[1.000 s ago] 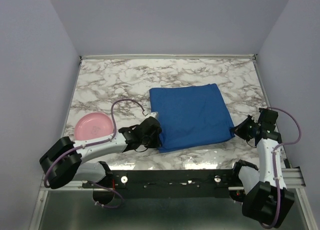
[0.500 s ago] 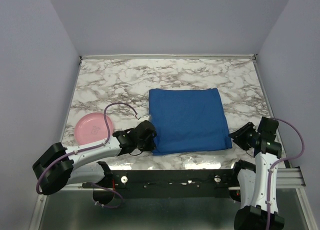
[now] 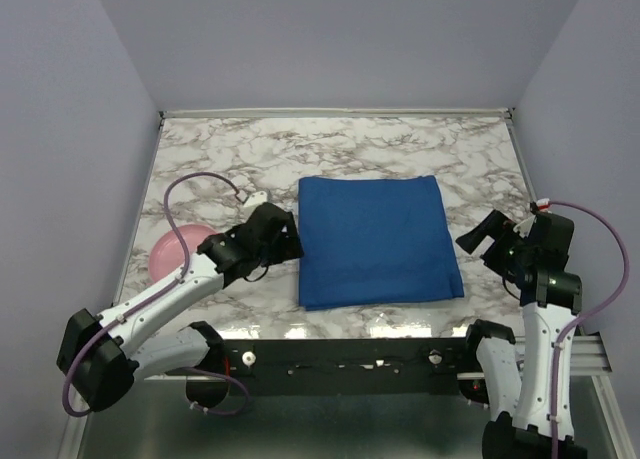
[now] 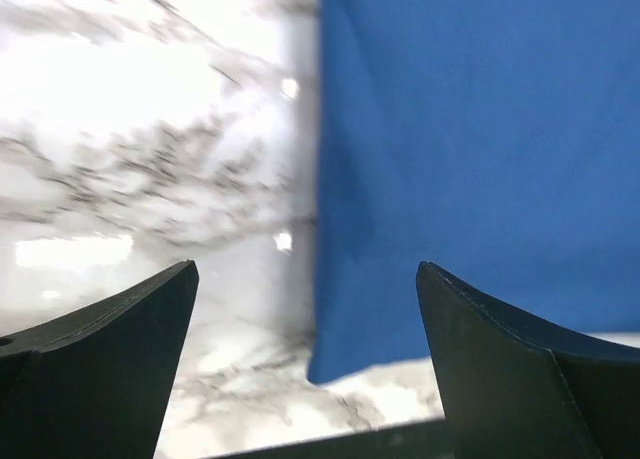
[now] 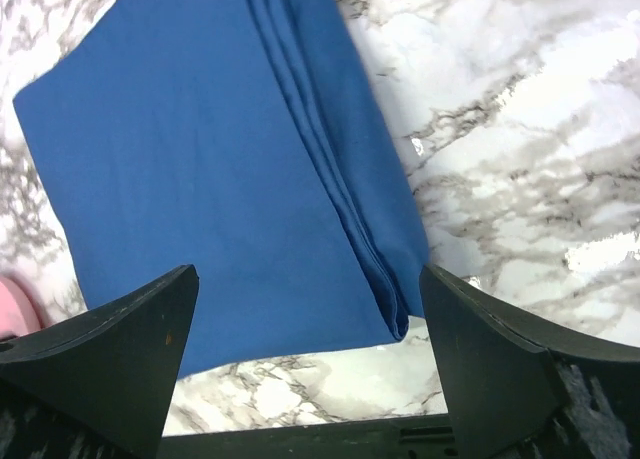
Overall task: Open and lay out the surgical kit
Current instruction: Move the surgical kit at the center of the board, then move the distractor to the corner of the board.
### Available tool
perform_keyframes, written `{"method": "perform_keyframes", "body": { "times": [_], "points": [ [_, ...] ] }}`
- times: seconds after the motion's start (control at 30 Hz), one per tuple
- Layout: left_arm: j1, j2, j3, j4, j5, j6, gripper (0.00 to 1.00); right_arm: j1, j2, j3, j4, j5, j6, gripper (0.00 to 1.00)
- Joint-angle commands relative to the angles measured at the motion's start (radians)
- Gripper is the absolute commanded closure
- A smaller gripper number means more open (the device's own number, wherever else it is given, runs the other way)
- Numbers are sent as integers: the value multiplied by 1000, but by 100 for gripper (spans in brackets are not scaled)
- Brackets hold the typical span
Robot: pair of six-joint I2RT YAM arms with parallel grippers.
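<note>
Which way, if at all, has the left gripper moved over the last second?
Yes. The left gripper has drawn away from the near edge of the table, off the blue cloth's near-left corner, and is now open beside its left edge.

— What stands round my marble table (image 3: 400, 144)?
— Pale lilac walls (image 3: 330, 39), behind it and on both sides.
— And the light?
— Bright glare along the table's near edge, beside my black rail (image 3: 340, 357).
</note>
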Motion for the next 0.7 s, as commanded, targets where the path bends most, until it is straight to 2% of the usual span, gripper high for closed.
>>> {"method": "perform_keyframes", "body": {
  "times": [0.0,0.07,0.2,0.27,0.4,0.67],
  "points": [
    [204,-27,0,-95,-90,57,1,70,80,35,58,-35,-109,0],
    [308,-32,-10,-118,-115,58,1,83,107,38,68,-44,-160,0],
    [498,-28,-26,-119,-127,80,1,182,150,27,101,-23,-194,0],
    [605,-8,-45,-81,-100,95,1,210,164,9,129,-59,-194,0],
    [742,92,-36,-1,-50,104,1,275,186,-44,181,-76,-194,0],
    [858,366,81,194,-4,113,1,356,164,-68,203,-96,-198,0]
  ]
}}
